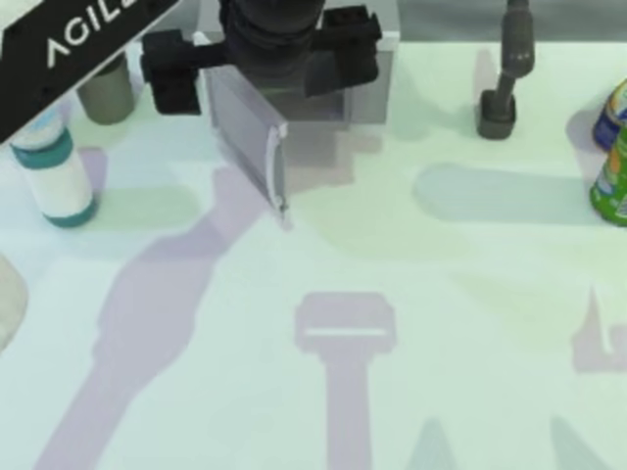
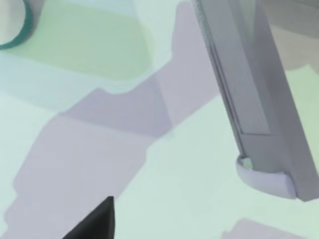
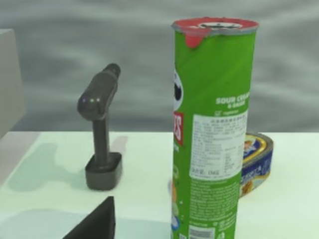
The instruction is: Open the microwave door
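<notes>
Top view shows microwave door [image 1: 257, 147] swung outward from microwave [image 1: 377, 73], below left gripper [image 1: 265, 49], jaw state impossible to tell; risks handle [image 1: 278, 168] slipping free and door stalling half-open.

Microwave [image 1: 367, 98] mostly hidden under left arm; right gripper out of view.

Pale green table [image 1: 470, 294] with mauve shadows; blurred grey backdrop [image 3: 149, 59]
</notes>
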`<state>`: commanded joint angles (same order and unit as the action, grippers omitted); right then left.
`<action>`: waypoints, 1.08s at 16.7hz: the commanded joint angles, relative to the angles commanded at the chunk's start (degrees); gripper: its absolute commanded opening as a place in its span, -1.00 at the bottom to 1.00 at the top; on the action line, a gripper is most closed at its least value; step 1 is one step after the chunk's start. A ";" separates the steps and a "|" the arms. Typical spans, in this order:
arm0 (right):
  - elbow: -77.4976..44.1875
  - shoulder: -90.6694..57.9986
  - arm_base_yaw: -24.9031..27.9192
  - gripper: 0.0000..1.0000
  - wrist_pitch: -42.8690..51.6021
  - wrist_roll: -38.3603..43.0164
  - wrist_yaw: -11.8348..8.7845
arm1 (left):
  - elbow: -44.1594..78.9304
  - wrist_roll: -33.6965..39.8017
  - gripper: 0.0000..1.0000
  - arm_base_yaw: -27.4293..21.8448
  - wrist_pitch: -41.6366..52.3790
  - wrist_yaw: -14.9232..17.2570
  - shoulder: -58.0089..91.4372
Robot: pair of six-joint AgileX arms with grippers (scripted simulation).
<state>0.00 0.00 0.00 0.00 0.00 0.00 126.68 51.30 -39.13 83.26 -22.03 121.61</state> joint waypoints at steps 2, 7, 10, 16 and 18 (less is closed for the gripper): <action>0.00 0.00 0.00 1.00 0.00 0.00 0.00 | 8.70 9.26 1.00 -2.18 5.61 -4.23 4.13; 0.00 0.00 0.00 1.00 0.00 0.00 0.00 | 22.69 23.74 1.00 -5.91 14.75 -10.55 11.90; 0.00 0.00 0.00 1.00 0.00 0.00 0.00 | 24.95 26.01 1.00 -6.50 16.36 -11.43 13.27; 0.00 0.00 0.00 1.00 0.00 0.00 0.00 | 23.96 25.54 1.00 -5.98 15.36 -11.33 12.82; 0.00 0.00 0.00 1.00 0.00 0.00 0.00 | 20.67 24.42 1.00 -5.19 12.15 -11.26 11.91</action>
<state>0.00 0.00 0.00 0.00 0.00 0.00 147.35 75.72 -44.32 95.40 -33.29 133.52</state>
